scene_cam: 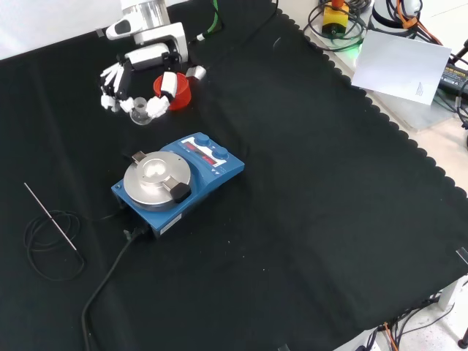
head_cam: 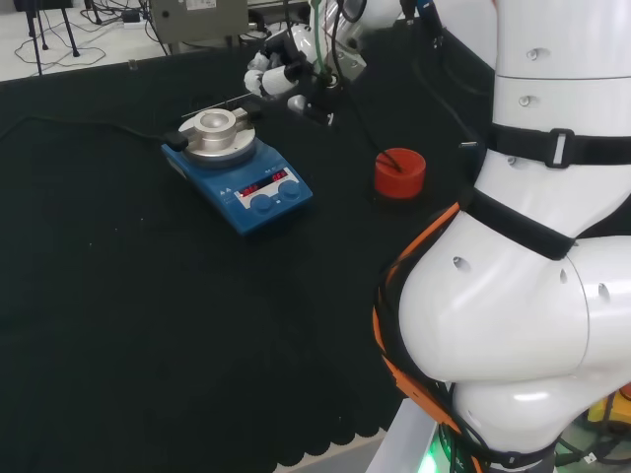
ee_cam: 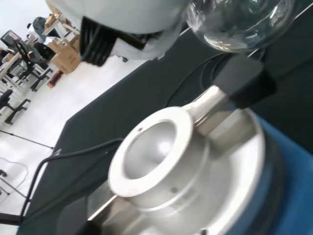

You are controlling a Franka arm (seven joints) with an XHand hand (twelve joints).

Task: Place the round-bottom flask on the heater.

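One clear glass round-bottom flask is the piece in play, and it hangs in the black and white robot hand, whose fingers are curled round it — the front view shows its neck between the fingertips, and the wrist view shows its bulb close beneath the palm. In the front view the hand hovers above the cloth just beyond the blue heater with the silver metal bowl block on top, beside the red ribbed ring stand, which sits empty. In the head view the hand is up and just to the right of the heater.

By my reading, the carry is under way: the flask is off its stand but not yet over the heater. The wrist view puts the bulb a little off from the round hollow of the metal block — near, not centred. The next move calls for bringing the bulb squarely over that hollow, keeping clear of the black-knobbed handle on the block's side, then lowering until the glass seats before the fingers let go.
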